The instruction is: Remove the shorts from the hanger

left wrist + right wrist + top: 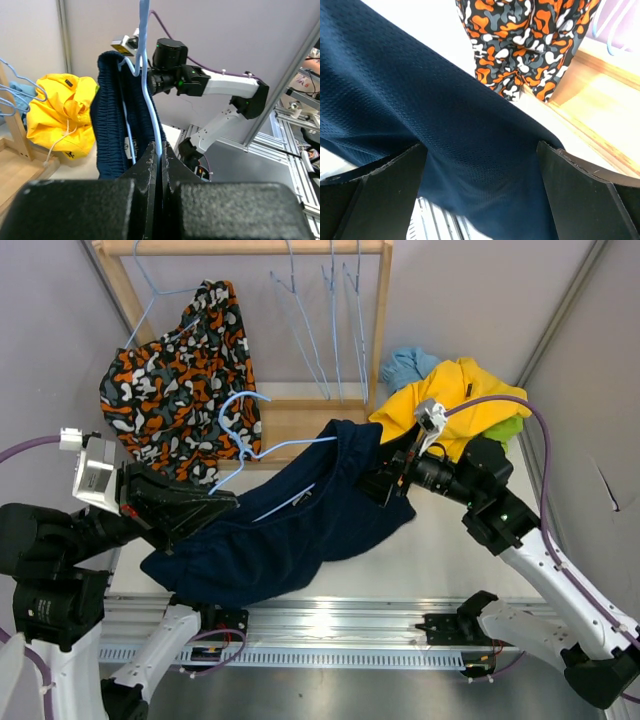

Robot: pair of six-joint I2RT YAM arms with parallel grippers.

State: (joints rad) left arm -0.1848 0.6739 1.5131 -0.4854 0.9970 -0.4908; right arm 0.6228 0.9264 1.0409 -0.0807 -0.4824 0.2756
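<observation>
Navy mesh shorts [300, 525] hang in the air above the middle of the bench [440, 540], threaded on a pale blue wire hanger [144, 30].

The left wrist view shows the grip. The left gripper [161, 150] has its fingers pressed together on the hanger's wire, and the elastic waistband hangs from the wire just beyond.

Only the right wrist view shows that the right gripper [481, 145] has its fingers wide apart, with navy fabric running across the gap.

The overhead view alone gives the layout. The left arm reaches in high from the left and points towards the centre. The right arm stretches in from the right, with its wrist at the shorts' right edge.

Orange, black and white camouflage shorts [180, 370] hang on the wooden rack [380, 310] beside several bare hangers [335, 330]. Yellow shorts [450, 400], light blue shorts [405, 362] and lime green shorts [508, 428] are heaped together at the back right.

A small tag inside the navy waistband and dark marks on the yellow pair are too small to read.
</observation>
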